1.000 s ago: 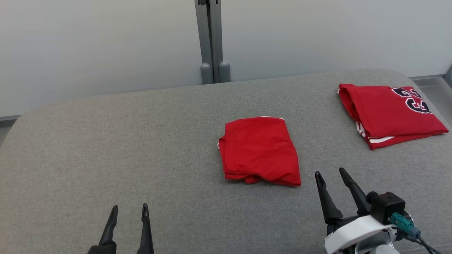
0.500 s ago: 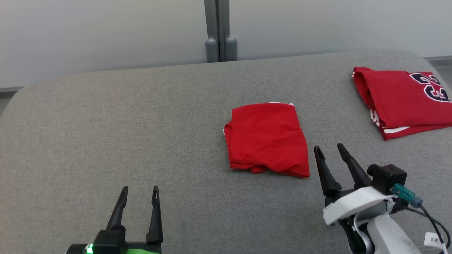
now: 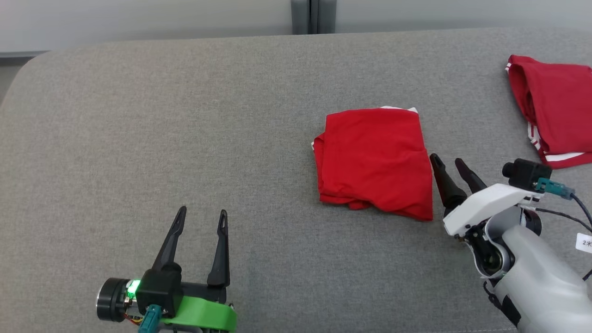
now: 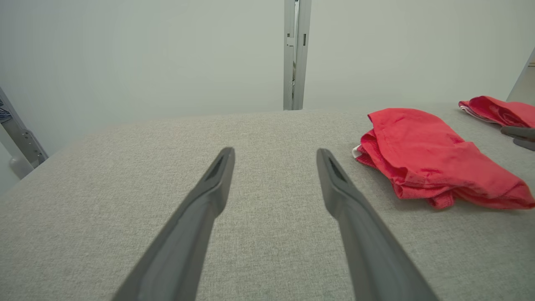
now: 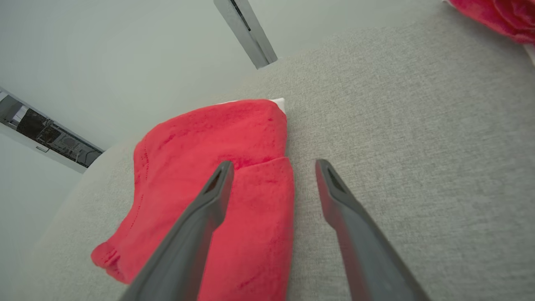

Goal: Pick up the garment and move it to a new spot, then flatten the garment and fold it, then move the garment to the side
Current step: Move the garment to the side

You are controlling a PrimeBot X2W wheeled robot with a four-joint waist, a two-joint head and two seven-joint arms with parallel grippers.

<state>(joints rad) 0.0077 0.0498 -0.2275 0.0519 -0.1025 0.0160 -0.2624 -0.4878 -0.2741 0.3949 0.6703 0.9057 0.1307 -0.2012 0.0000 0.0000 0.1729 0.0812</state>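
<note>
2 folded red garments (image 3: 374, 162), laid on grey surface (image 3: 185, 115). Right gripper (image 3: 446, 159) held spread, empty, just beside the middle one's edge; left gripper (image 3: 203, 211) likewise spread, well apart.

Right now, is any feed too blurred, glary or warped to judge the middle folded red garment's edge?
Head view: even light, sharp, no glare, thin shadow under the middle folded red garment. Left wrist view: wide-angle stretch, left end effector soft near the lens. Right wrist view: tilted, red reads pinkish, right end effector likewise soft, edge readable.
</note>
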